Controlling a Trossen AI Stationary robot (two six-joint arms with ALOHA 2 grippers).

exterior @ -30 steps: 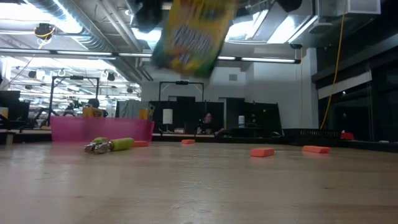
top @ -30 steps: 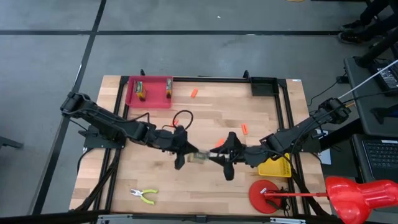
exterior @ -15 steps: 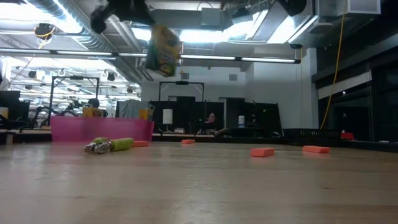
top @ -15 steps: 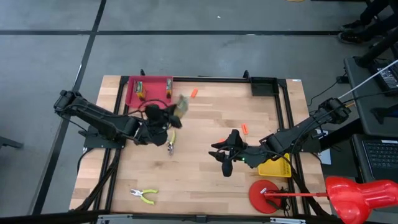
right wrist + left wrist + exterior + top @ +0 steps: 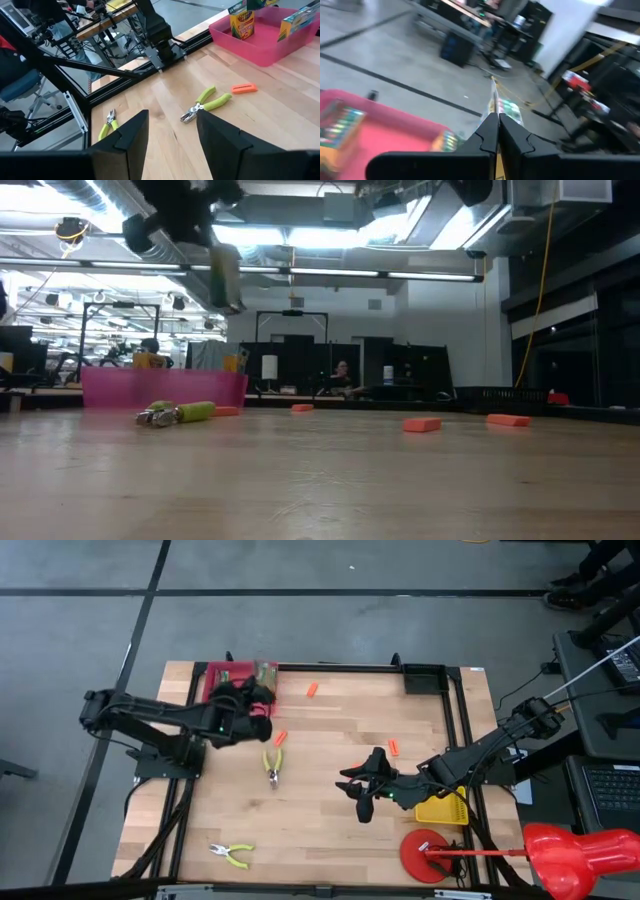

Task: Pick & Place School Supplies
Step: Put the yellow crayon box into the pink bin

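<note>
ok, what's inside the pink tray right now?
Two crayon boxes stand in the pink tray: one upright, another at the far end. The left gripper hangs above with a third box, hiding part of the floor from overhead.

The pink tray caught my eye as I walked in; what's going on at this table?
The left gripper, jaws shut on a green-and-yellow crayon box, holds it over the flat pink plastic tray, where other crayon boxes already stand. The right gripper waits mid-table, jaws open and empty. Two yellow-green-handled pliers and small orange pieces lie on the wooden table.
</note>
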